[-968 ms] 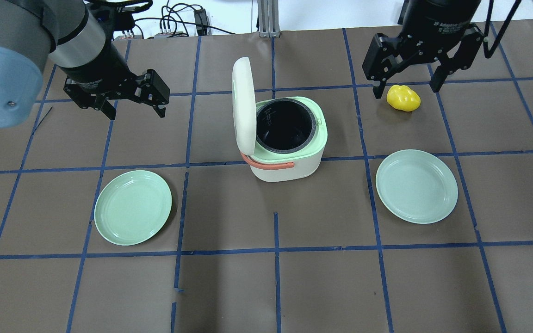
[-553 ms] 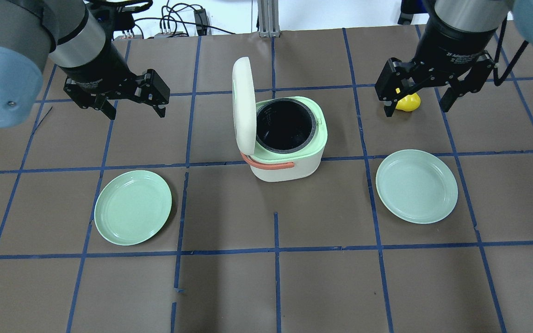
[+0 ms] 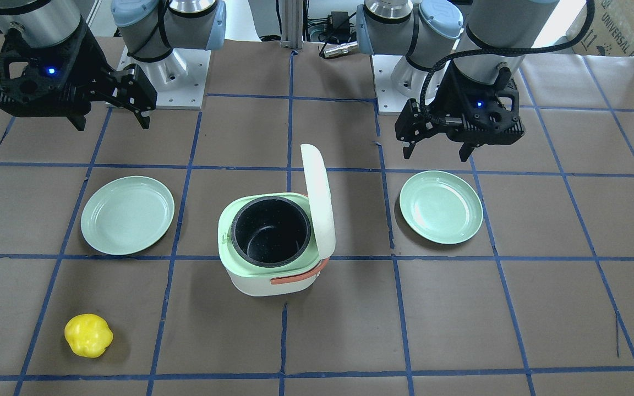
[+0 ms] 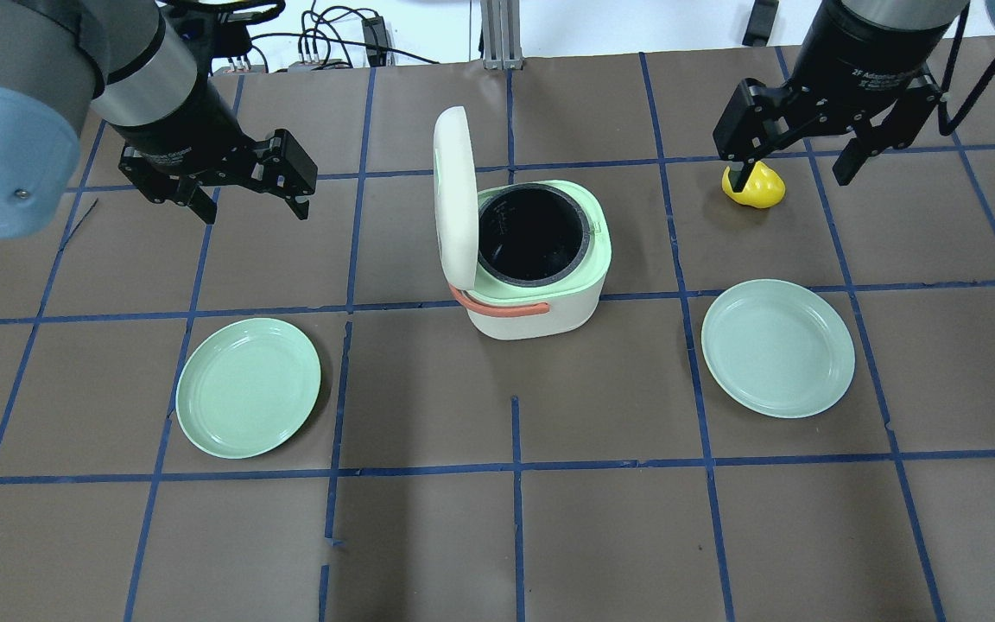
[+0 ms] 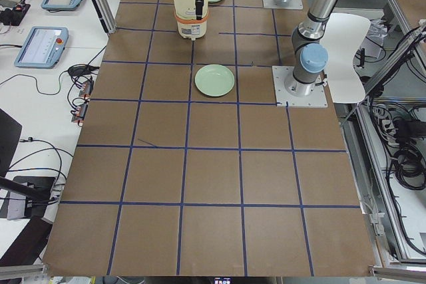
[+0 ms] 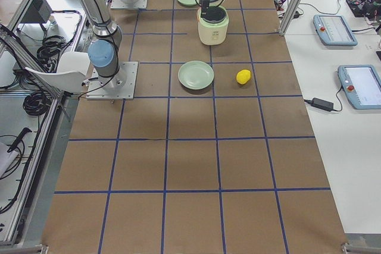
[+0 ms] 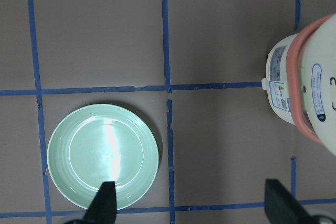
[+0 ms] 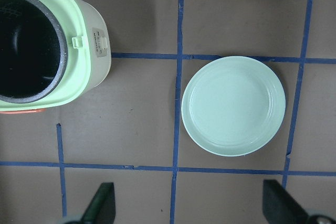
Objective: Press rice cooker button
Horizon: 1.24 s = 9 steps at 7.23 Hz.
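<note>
The white rice cooker (image 4: 541, 302) with an orange-red handle band stands mid-table, its lid (image 4: 454, 199) upright and the black inner pot showing. It also shows in the front view (image 3: 264, 275), at the left wrist view's right edge (image 7: 307, 85) and at the right wrist view's left (image 8: 52, 56), where a small latch tab (image 8: 79, 41) sits on the green rim. My left gripper (image 4: 251, 207) is open and empty, hovering left of the cooker. My right gripper (image 4: 791, 181) is open and empty, hovering far right of the cooker. Both are apart from it.
A yellow toy fruit (image 4: 758, 188) lies well beyond the right gripper. Two green plates lie on the table: one front left (image 4: 249, 387), one front right (image 4: 778, 347). Blue tape lines grid the brown table (image 4: 515, 536).
My right gripper has shifted right, and its left finger now overlaps the yellow fruit in the overhead view. The left arm, cooker and plates have not moved.
</note>
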Each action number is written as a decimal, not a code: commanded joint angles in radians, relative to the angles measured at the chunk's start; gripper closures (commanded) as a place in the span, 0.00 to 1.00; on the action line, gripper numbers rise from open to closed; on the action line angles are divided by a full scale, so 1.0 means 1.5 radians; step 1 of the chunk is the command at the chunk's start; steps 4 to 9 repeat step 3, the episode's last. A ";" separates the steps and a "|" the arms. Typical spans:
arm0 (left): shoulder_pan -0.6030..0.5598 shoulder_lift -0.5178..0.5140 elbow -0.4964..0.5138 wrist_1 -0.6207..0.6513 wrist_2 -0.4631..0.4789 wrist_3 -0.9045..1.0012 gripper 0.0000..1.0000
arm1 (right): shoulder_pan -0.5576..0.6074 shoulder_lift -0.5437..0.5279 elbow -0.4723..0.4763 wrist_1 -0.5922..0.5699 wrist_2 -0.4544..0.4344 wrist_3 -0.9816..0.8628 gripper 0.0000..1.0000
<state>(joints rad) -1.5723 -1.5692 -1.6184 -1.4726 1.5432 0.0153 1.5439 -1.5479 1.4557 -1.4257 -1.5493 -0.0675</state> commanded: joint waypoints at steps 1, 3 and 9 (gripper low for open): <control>0.000 0.000 0.000 0.000 0.000 0.000 0.00 | 0.003 0.004 -0.005 0.000 0.003 0.001 0.00; 0.000 0.000 0.000 0.000 0.000 0.000 0.00 | 0.006 0.006 -0.005 0.000 0.007 0.001 0.00; 0.000 0.000 0.000 0.000 0.000 0.000 0.00 | 0.006 0.006 -0.005 0.000 0.007 0.001 0.00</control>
